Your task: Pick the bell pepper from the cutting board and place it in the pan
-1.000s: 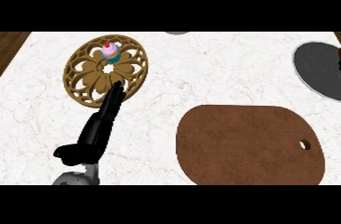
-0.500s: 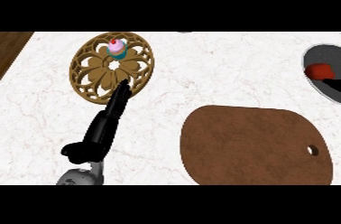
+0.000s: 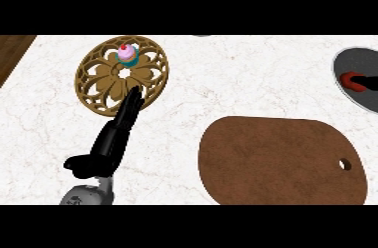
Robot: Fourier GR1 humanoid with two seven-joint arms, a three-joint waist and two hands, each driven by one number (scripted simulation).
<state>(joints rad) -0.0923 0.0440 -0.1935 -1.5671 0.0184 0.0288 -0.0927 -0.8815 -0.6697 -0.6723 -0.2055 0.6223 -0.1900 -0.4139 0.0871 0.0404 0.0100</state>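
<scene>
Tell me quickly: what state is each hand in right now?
Left hand: open, fingers straight, holding nothing.
Right hand: only partly in view, fingertips at the red pepper in the pan.

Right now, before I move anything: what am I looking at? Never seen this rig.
This is one view from the robot's head, looking steeply down at a marble counter. The black shape at left is the left robot hand: fingers straight, holding nothing, tips at a carved wooden plate bearing a cupcake. The brown cutting board is bare. A red thing, likely the bell pepper, lies in the grey pan at the right edge. The right robot hand is only partly in view, its black fingertips over the pan.
</scene>
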